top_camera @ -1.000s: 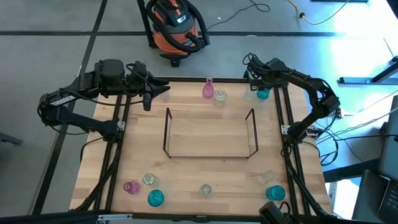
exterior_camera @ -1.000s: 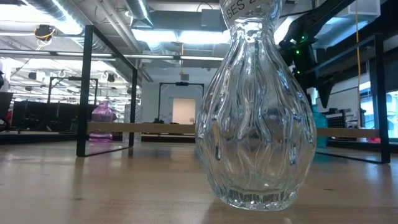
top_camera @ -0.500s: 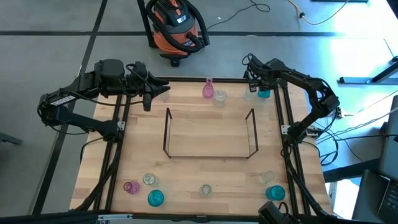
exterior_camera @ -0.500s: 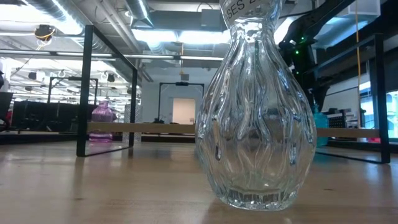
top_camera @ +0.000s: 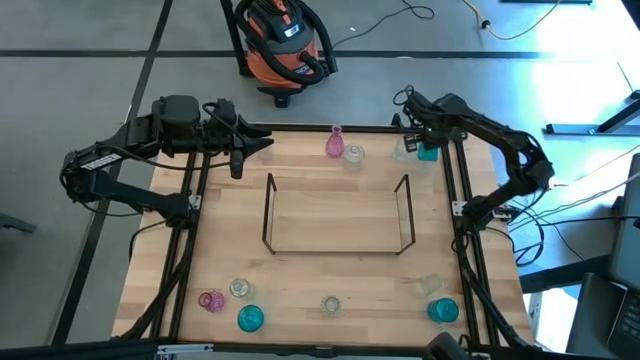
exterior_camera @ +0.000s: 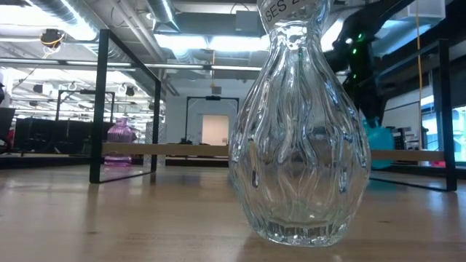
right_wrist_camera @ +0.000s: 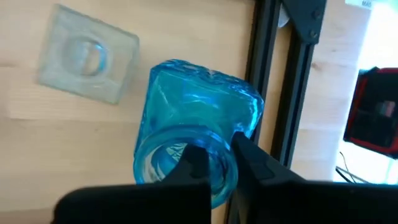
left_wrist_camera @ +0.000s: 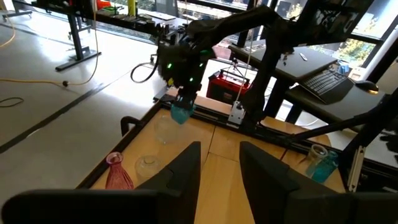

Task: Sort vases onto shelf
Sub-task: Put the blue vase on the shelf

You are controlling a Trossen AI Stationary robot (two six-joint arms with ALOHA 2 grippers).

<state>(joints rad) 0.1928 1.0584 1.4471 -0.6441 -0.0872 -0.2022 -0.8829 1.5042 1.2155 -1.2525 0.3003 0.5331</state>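
Since one second ago the right gripper (right_wrist_camera: 214, 152) has clenched on the rim of the teal vase (right_wrist_camera: 196, 127) and tipped it at the table's far right corner, beside a clear square vase (right_wrist_camera: 87, 62). Left gripper (top_camera: 237, 160) unchanged, hovering over the far left corner, fingers (left_wrist_camera: 183, 168) parted, holding nothing. Shelf (top_camera: 338, 212) stands mid-table; pink vase (top_camera: 334, 143) sits beyond its far side.
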